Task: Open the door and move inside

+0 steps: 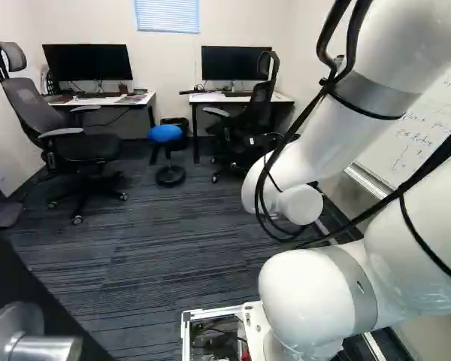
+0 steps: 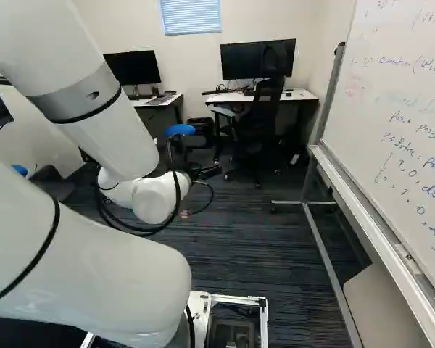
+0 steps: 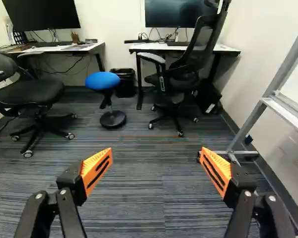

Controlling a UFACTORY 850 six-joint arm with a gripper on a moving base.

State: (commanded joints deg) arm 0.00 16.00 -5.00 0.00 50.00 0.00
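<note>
- Room: grey striped carpet point(image 1: 150, 256), pale walls, and a window blind point(image 1: 167, 15) high on the far wall.
- Door point(image 1: 7, 278): dark, at the near left corner of the left base view, its metal handle point(image 1: 49, 347) facing the room; carpet shows to the right of it.
- Gripper point(image 2: 207, 172): out ahead of the arm, over the carpet; its two orange-padded fingers point(image 3: 97, 169) stand wide apart, holding nothing.
- Arm point(image 1: 323, 286): right of the door, bent, with black cables looped round its wrist.
- Base frame point(image 2: 239, 299): white, at the arm's foot.
- Stool point(image 3: 102, 81): blue seat, black round foot, in the far middle between the desks.
- Bin point(image 3: 125, 83): black, just behind the stool, to its right.
- Left desk point(image 3: 64, 48): far left, with a monitor point(image 3: 42, 14) and a cup of pens on it.
- Left chair point(image 1: 79, 147): black and grey, in front of that desk, towards the left.
- Right desk point(image 3: 149, 47): far right, white top, also with a monitor point(image 3: 174, 12).
- Right chair point(image 3: 181, 74): black, in front of the right desk.
- Whiteboard point(image 2: 391, 109): right side, written on, in a metal frame standing on the floor.
</note>
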